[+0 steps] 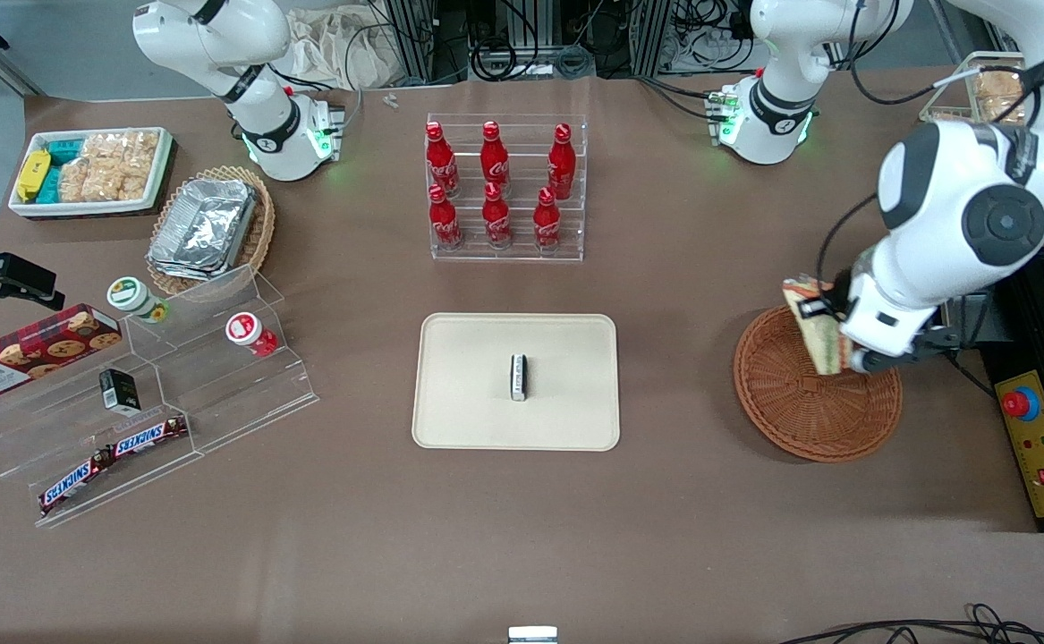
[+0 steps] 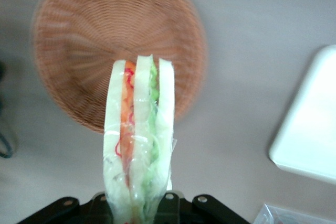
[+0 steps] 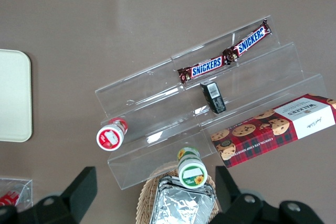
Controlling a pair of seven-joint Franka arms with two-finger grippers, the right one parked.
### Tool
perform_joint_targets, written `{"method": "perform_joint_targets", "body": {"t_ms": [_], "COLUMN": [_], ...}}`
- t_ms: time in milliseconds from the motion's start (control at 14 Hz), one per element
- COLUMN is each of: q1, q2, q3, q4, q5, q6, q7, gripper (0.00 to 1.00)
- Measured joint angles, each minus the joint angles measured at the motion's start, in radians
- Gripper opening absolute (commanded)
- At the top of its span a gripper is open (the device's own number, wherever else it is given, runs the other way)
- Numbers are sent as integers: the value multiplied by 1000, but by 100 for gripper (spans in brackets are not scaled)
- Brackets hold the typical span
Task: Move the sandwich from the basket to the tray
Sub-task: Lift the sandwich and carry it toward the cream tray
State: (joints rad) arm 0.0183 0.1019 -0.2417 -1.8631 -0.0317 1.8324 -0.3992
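Pincer point(image 2: 137, 203) fingertips hidden by sandwich point(image 2: 139, 145)

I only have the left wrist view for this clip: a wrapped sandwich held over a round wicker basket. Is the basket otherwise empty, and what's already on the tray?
Observer: In the front view the round reddish-brown wicker basket holds nothing else; the clear-wrapped triangular wedge sandwich hangs above it in the left arm's gripper.
Operator: And the tray?
Observer: The large flat beige rectangular tray carries one small black-and-white block near its middle, with bare surface around it.
Operator: Anything between basket and tray?
Observer: Only bare brown table shows there; the clear rack of red bottles stands farther from the front camera than the tray.
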Motion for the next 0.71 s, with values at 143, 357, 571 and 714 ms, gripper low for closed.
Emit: {"method": "perform_joint_targets", "body": {"t_ms": [143,357,571,714], "q1": [-2,-15,-58,-96], "q2": [16,106,227,297], "q3": [-84,-210,-229,-229], "q4": [19,18,19,21], "q5": [-39,-44,-44,-38], "q6": [27,152,311,375], "q7": [26,25,27,27], "gripper": [0,0,0,0]}}
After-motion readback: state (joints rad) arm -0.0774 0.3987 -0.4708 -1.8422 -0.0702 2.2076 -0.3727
